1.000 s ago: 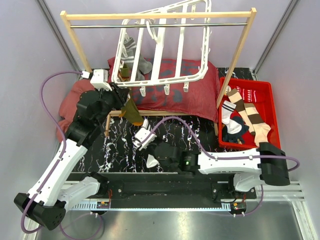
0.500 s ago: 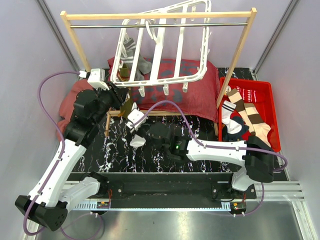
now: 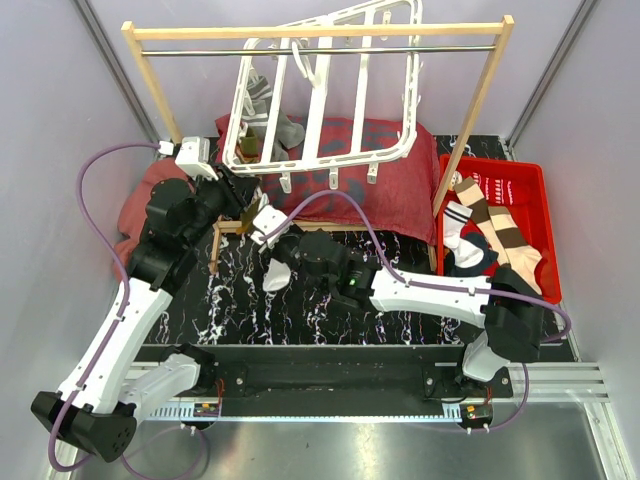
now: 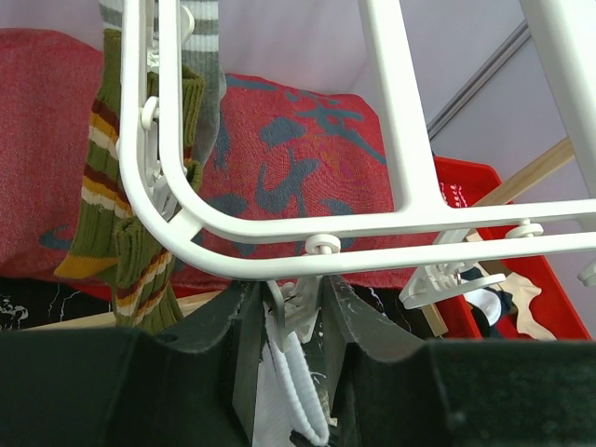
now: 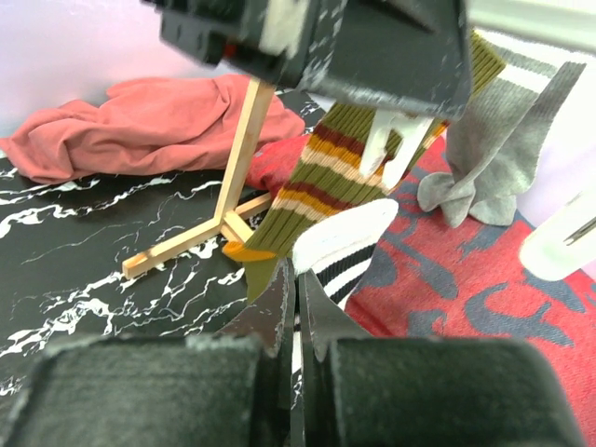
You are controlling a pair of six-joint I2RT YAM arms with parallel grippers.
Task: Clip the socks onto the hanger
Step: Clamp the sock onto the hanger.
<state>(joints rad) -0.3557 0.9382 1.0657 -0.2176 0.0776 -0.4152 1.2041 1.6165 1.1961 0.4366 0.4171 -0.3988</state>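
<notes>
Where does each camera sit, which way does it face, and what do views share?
Top external: above and behind the bases, looking down on table, hanger, left arm and right arm.
Left wrist: beside the hanger's corner, facing across toward the red bin; left claw pinches a clip.
Right wrist: low over the table, facing the olive sock; right claw shut on the white sock.
Shared: both wrist views show the olive sock.

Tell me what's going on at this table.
The left claw pinches a clip at a corner of the white hanger. The right claw, shut on a white striped sock, holds it up just under that clip. It does not look clipped yet. An olive striped sock and a grey sock already hang nearby.
</notes>
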